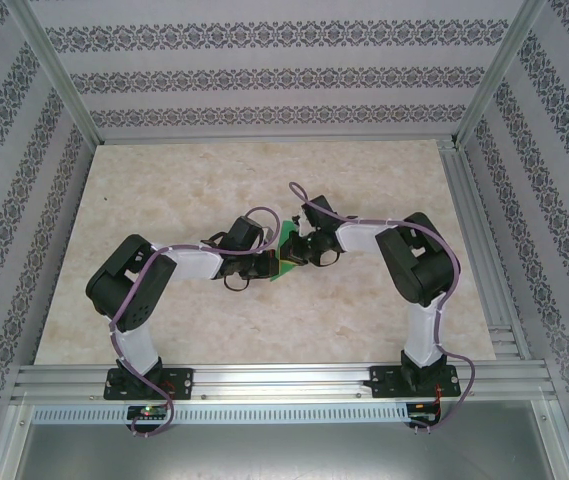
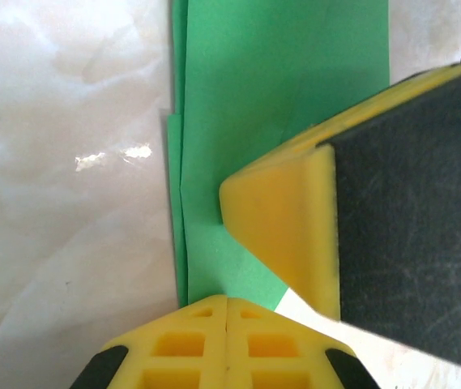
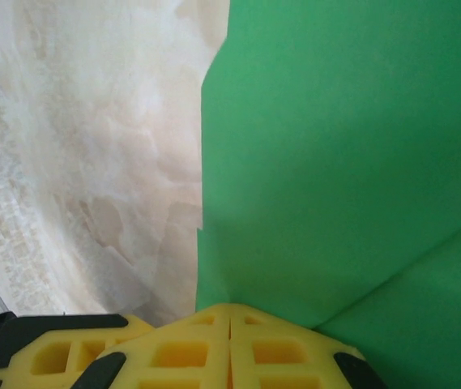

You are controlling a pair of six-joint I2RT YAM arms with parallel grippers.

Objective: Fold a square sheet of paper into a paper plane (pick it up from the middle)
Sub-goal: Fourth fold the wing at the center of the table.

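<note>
**Green paper** [image 1: 289, 260]: one sheet, bright green, already folded. It sits at about the middle of the table [image 1: 164, 200], between the two grippers. The top external view shows only a small green patch of it there. In the left wrist view the paper [image 2: 279, 97] shows stacked layers, their edges running side by side down its left border over the pale marbled table top [image 2: 68, 203]. In the right wrist view the paper [image 3: 335, 146] is a broad flat face with one straight crease slanting across its lower right part. The table [image 3: 92, 162] shows to its left. Whether the paper touches the table cannot be told.

**Left gripper** [image 1: 270, 266]: over the table's middle, reaching in from the table's left half. In its own wrist view the left gripper [image 2: 227, 301] has its yellow fingers pressed together with no gap, and the paper's near edge is pinched between them.

**Right gripper** [image 1: 300, 252]: over the table's middle, reaching in from the table's right half. In its own wrist view the right gripper [image 3: 230, 308] is likewise closed, fingers meeting at a seam with the paper under their tips. One of its fingers [image 2: 283, 219], yellow with a black pad, lies against the paper in the left wrist view.

**Arms**: both are bent inward toward the table's middle.
</note>
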